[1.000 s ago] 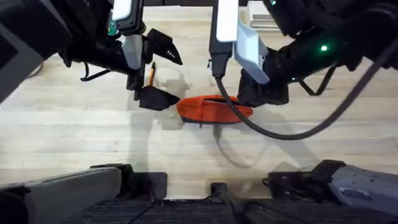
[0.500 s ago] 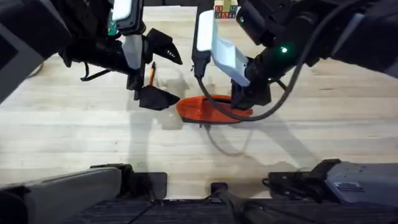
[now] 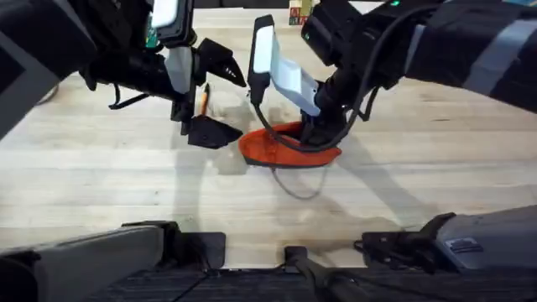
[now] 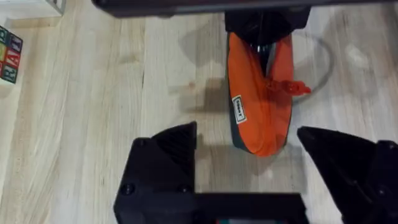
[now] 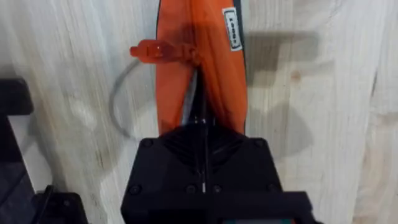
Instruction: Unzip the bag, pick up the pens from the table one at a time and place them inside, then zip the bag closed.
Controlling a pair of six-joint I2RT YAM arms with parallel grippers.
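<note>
Our right pincer (image 5: 202, 130) has come down onto the bag (image 5: 208, 68) within the last second. It hung off to one side of the pouch before, and now its fingers are pressed together with only a thin seam between them, holding nothing, their tips pushed into the bag's open zipper slit. Just ahead of those fingers the zipper shows as a dark slit that stands open. Farther ahead the small orange pull (image 5: 149, 50) sticks out sideways from the fabric, well clear of our fingertips. We judge that we are poking the shut fingers into the opening to spread it, not taking the pull itself, and the bag looks already unzipped. Seen from overhead, the bag (image 3: 285, 149) lies flat on the table (image 3: 419, 193) directly under the right pincer (image 3: 317, 132) and has not shifted. Our left pincer (image 4: 249, 134) has stayed where it was, released and spread wide, with the other end of the bag (image 4: 258, 112) just in front of its gap. One pen (image 3: 203, 101) lies beside it on the boards, not yet collected.
</note>
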